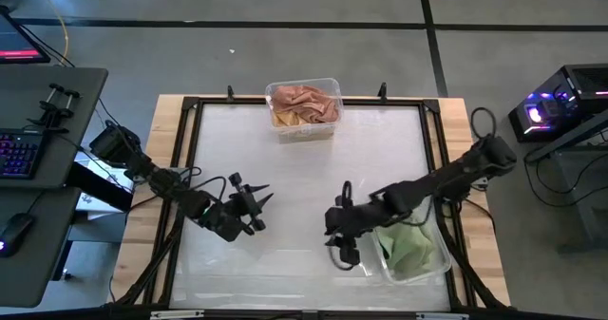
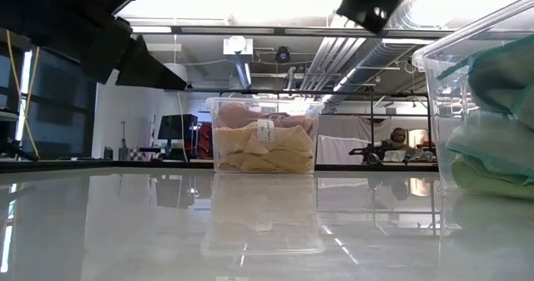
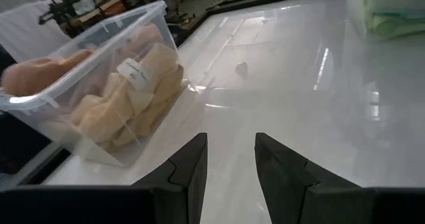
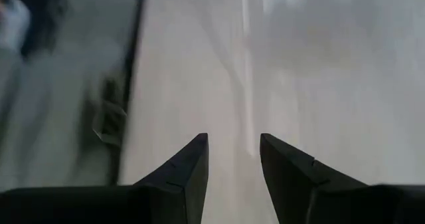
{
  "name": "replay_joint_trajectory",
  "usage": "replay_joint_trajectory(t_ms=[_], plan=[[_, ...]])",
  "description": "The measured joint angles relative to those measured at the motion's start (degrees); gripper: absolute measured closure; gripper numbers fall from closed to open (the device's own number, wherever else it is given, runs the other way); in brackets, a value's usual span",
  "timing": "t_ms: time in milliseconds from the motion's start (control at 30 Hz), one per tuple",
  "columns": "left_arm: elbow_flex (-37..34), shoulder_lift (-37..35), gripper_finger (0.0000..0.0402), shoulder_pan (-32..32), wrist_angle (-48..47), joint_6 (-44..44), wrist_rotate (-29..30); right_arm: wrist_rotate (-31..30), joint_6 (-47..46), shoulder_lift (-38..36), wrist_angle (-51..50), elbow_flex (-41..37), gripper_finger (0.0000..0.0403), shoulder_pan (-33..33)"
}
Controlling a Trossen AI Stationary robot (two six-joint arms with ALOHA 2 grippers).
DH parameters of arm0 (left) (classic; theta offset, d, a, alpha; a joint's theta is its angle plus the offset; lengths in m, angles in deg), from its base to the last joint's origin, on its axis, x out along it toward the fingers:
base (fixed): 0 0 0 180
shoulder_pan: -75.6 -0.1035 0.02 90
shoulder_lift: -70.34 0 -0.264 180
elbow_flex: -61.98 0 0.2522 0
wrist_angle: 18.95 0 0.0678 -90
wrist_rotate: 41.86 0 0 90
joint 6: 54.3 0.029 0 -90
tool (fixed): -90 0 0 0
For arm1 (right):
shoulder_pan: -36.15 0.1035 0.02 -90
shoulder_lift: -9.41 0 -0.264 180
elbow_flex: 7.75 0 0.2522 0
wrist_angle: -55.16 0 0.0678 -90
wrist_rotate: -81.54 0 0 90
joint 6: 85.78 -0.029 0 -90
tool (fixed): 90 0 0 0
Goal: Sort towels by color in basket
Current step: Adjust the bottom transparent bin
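A clear bin at the table's far edge holds mustard yellow-orange towels with a salmon pink one on top; it also shows in the low view. A second clear bin at the near right holds light green towels. My left gripper is open and empty above the table's near left middle. My right gripper is open and empty just left of the green bin, above the bare table top.
The white table top has a black frame around it. A desk with a keyboard stands to the left and a lit computer case to the right. Between the two bins the table top lies bare.
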Motion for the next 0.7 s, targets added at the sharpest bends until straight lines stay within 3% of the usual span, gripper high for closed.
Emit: replay_joint_trajectory(t_ms=[200, 433, 600, 700], plan=[[0.0, 0.0, 0.0287, -0.9, 0.9, -0.5, -3.8, -3.3, -0.8, 5.4, -19.1, 5.2, 0.0270, -1.4], [0.0, 0.0, 0.0287, -1.0, 1.3, -0.5, -4.3, -3.9, -13.1, 6.1, -37.9, 5.7, 0.0270, -2.4], [0.0, 0.0, 0.0287, -1.0, 1.3, -0.5, -4.3, -11.5, -11.4, 5.7, -33.6, 5.7, 0.0270, 0.6], [0.0, 0.0, 0.0287, -1.0, 1.3, -0.6, -4.3, -23.6, -7.6, 5.4, -24.8, 5.7, 0.0270, 3.7]])
